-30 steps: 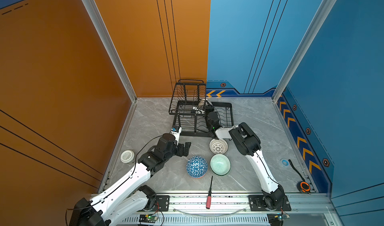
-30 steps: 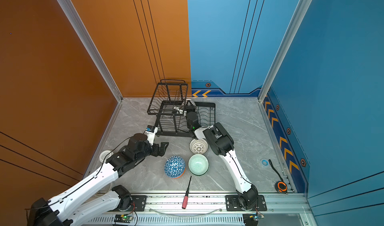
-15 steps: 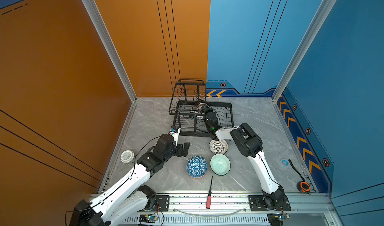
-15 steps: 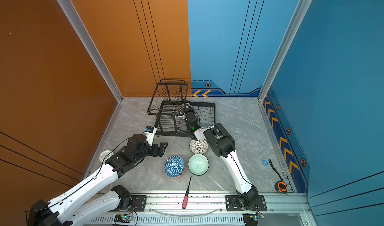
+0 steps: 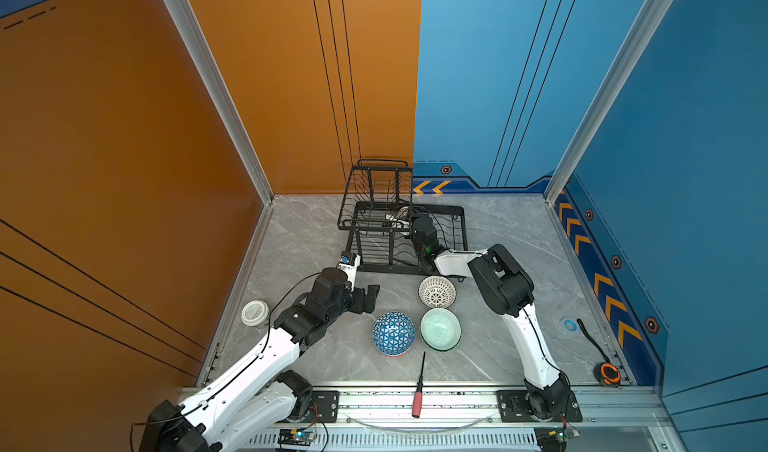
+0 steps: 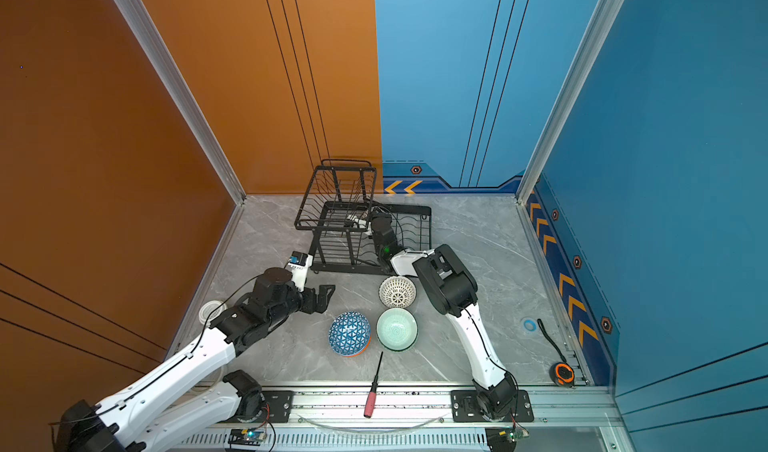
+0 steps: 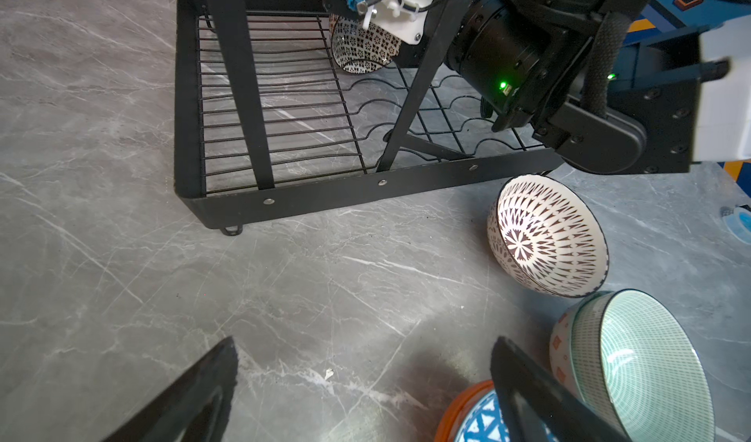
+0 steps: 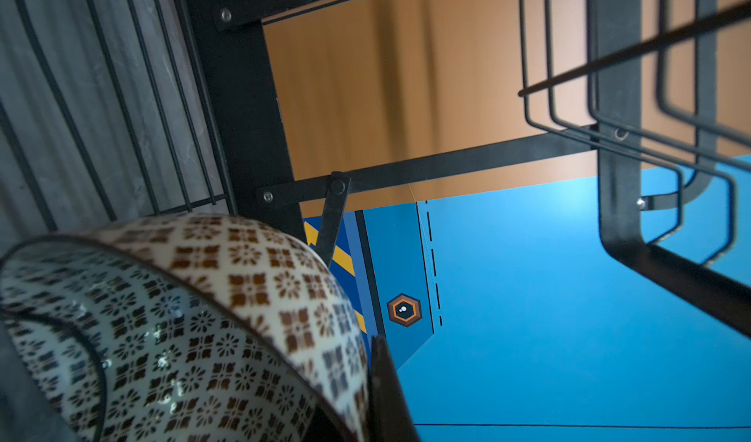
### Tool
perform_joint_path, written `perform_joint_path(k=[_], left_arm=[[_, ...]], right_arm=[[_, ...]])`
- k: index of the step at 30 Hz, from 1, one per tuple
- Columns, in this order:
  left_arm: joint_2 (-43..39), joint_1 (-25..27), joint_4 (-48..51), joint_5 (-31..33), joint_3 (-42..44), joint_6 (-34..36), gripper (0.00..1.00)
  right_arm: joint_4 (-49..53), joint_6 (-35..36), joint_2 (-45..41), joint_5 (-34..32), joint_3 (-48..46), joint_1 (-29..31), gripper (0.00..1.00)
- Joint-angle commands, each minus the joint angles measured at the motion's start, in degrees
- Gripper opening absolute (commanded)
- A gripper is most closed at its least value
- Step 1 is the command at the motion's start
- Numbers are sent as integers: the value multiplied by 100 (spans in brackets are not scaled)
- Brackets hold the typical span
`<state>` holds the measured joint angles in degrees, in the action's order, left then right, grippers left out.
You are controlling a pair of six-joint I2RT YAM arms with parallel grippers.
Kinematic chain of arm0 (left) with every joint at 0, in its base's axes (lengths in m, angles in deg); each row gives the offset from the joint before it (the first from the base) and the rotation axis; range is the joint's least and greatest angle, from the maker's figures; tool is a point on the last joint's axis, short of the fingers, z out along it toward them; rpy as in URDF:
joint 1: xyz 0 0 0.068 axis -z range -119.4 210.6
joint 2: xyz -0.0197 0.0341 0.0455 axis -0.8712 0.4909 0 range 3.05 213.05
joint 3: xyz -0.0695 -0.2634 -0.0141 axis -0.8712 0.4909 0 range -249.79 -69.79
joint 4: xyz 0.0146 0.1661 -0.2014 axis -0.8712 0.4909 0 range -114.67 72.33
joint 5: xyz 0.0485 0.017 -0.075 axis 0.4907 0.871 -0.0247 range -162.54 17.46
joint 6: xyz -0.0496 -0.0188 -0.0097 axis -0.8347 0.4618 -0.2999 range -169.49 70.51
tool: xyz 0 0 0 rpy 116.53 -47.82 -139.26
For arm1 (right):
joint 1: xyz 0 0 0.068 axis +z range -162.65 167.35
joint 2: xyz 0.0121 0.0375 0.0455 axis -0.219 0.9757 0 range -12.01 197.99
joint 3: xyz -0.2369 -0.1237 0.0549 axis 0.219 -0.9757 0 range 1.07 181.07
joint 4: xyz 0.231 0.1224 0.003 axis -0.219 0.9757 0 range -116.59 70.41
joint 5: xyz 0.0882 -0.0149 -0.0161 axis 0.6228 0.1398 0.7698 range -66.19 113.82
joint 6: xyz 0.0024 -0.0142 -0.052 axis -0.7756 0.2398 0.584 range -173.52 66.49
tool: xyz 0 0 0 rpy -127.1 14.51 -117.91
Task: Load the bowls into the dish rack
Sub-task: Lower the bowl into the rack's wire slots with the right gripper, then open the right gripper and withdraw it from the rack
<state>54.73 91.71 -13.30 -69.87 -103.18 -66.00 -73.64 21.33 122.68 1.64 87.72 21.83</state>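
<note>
1. Right tool (image 5: pixel 400 218): the fingers are clamped on the rim of the cream floral-print bowl (image 7: pixel 361 50). The bowl is held tilted inside the dish rack (image 5: pixel 386 268), below the raised upper basket and over the wire floor of the lower tray. Contact between bowl and wires cannot be determined.
2. Left tool (image 7: pixel 365 352): the jaws are spread wide with nothing between them. It is suspended over bare tabletop (image 5: pixel 316 238) in front of the rack.
3. Bowls outside the rack, on the tabletop:
- the white lattice bowl (image 5: pixel 436 291) is just beside the rack's front rail
- the blue triangle-patterned bowl (image 5: pixel 393 332) is upright, with orange showing below its rim
- the mint green bowl (image 5: pixel 440 328) is upright, just beside the blue one
4. A red-handled screwdriver (image 5: pixel 417 387) lies near the tabletop's front edge
</note>
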Motion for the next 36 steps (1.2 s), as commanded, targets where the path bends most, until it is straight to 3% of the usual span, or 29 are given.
perform_joint_path(k=[1, 4, 8, 15, 24, 27, 32, 36], left_arm=[[-96, -54, -5, -110, 117, -45, 98], [-101, -58, -4, -110, 113, -45, 98], [-99, -68, -8, -114, 113, -45, 98], [-110, -70, -5, -110, 113, -46, 98], [-111, -74, -1, -116, 128, -52, 98], [-108, -79, -5, -141, 131, -67, 98], [-138, -82, -5, -172, 131, -98, 98], [-191, -79, 35, -163, 130, -122, 98]], right_arm=[[458, -265, -239, -161, 69, -19, 0], [486, -284, -208, -224, 99, -9, 0], [515, -333, -207, -296, 100, -10, 11], [608, -320, -246, -392, 141, -10, 17], [789, -372, -528, -446, 40, 2, 37], [849, -427, -716, -419, -127, 1, 51], [822, -427, -998, -440, -450, -18, 94], [896, -478, -1354, -559, -864, -19, 99]])
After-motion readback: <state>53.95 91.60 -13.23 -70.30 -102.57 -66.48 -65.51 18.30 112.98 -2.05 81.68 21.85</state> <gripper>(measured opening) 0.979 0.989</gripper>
